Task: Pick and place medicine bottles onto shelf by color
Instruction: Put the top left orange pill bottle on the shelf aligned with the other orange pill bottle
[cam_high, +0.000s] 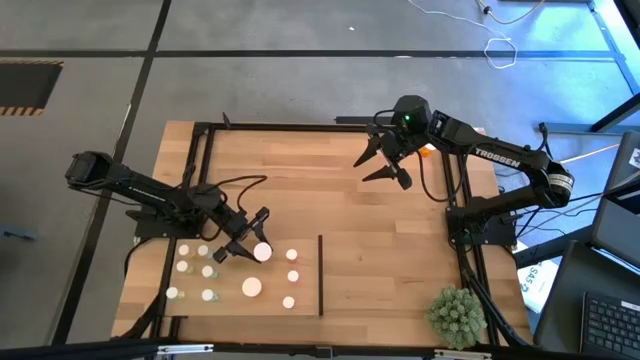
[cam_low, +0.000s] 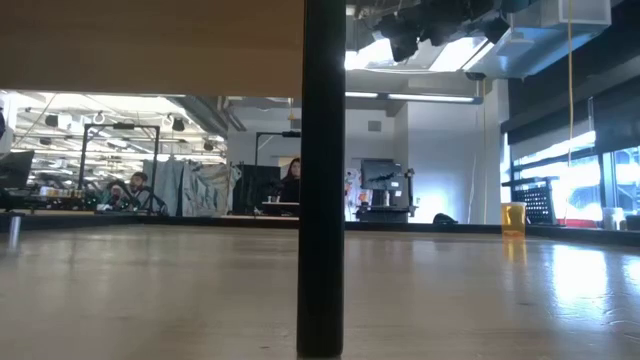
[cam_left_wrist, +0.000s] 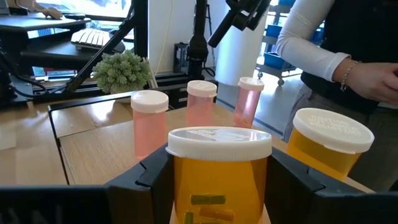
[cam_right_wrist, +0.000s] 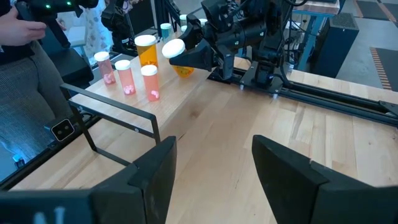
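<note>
Over the shelf (cam_high: 300, 300), the left tool (cam_high: 247, 237) is clamped on a wide orange bottle (cam_left_wrist: 217, 177). Right tool (cam_high: 385, 160) hangs open, empty, far side of counter. Risk: crowded standing bottles (cam_left_wrist: 200, 102) may topple on lowering.

- Left arm (cam_high: 140, 190): matte black, slim tube links with blocky joints, a thin black cable looping off its wrist.
- Right arm (cam_high: 500, 160): the same black build, white "TROSSEN" lettering on the forearm, a green light at its wrist.
- Left gripper (cam_left_wrist: 217, 186): two broad, angular black fingers.
- Right gripper (cam_right_wrist: 214, 168): two wedge-shaped black fingers.
</note>
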